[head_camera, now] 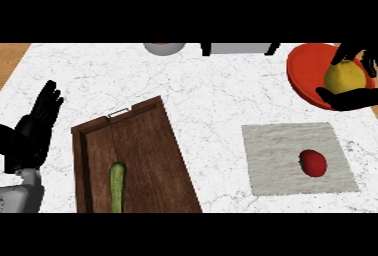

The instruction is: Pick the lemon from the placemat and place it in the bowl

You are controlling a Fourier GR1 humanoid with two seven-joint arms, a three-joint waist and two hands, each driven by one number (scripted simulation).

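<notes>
A yellow lemon [344,78] is held over the red bowl [304,70] at the far right of the counter. My right hand [353,99] is curled round the lemon, fingers above it and thumb below. The grey placemat [277,157] lies nearer, at the right, with a red tomato [313,163] on it. My left hand [35,125] rests open at the left edge, fingers up.
A brown wooden tray [148,150] lies in the middle with a green cucumber [117,186] on it. A grey round object [165,48] and a grey box [235,48] sit at the counter's far edge.
</notes>
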